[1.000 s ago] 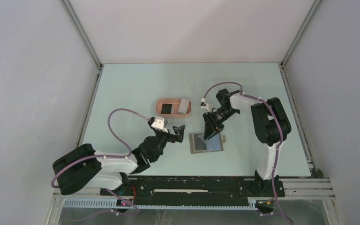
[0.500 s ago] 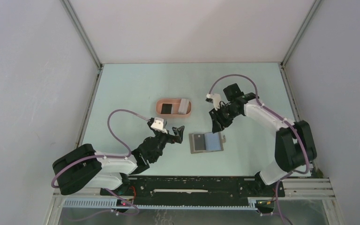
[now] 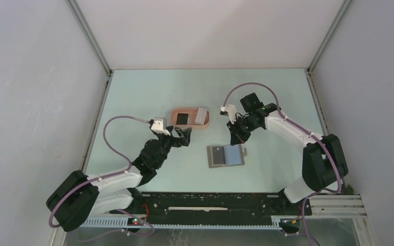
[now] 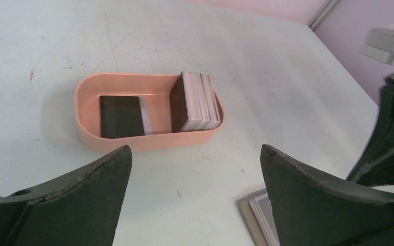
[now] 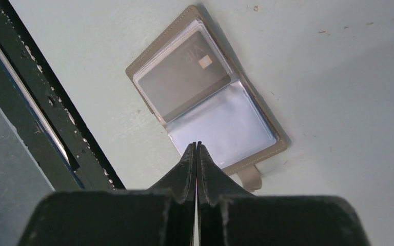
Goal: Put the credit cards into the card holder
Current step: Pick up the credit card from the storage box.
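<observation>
The salmon-pink tray sits left of centre, with a black card [image 3: 183, 117] lying flat in it and a stack of whitish cards [image 3: 201, 116] at its right end. In the left wrist view the pink tray [image 4: 149, 141] lies just ahead of my open left gripper [image 4: 196, 151], which is empty. In the top view my left gripper [image 3: 183, 137] hovers close to the tray's near rim. My right gripper [image 3: 233, 137] hangs shut above the far edge of the grey wallet [image 3: 225, 155]. The right wrist view shows my right gripper [image 5: 197, 145] over the wallet [image 5: 267, 134], which has a grey card [image 5: 182, 77] in one pocket.
The wallet lies open near the table's middle, its other clear pocket [image 5: 220, 123] showing no card. The black rail [image 3: 210, 200] with the arm bases runs along the near edge. White walls enclose the table on three sides.
My right gripper lifted off the wallet, drew back toward the far side and shut. My left arm reached forward, bringing its open gripper up to the pink tray.
</observation>
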Tool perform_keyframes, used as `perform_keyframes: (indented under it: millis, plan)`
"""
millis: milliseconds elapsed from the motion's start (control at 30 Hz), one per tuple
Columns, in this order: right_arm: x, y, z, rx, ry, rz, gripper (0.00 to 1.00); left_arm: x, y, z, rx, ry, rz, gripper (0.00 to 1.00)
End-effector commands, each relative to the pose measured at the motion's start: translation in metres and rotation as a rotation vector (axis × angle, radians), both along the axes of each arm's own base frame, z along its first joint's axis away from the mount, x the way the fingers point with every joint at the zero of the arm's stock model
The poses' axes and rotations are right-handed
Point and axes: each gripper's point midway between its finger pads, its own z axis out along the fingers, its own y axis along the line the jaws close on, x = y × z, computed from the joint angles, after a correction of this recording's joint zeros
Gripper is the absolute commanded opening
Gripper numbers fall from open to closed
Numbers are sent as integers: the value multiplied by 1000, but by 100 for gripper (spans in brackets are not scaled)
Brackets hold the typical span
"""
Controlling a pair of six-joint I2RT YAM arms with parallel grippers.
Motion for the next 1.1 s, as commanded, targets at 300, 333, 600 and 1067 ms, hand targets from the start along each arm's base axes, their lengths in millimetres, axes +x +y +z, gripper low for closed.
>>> perform_keyframes:
  millis: [300, 333, 600, 1067]
  plan:
    - [25, 0, 170, 233, -583, -16, 59, 60, -21, 38, -23, 286, -138, 98]
    - [22, 3, 174, 249, -557, -9, 69, 67, -22, 39, -13, 296, -131, 96]
    - [14, 5, 129, 326, -260, 15, 100, 120, -43, 46, 65, 398, -88, 77]
    - [32, -6, 89, 241, -169, -35, 99, 130, -78, 0, 62, 497, -214, 76]
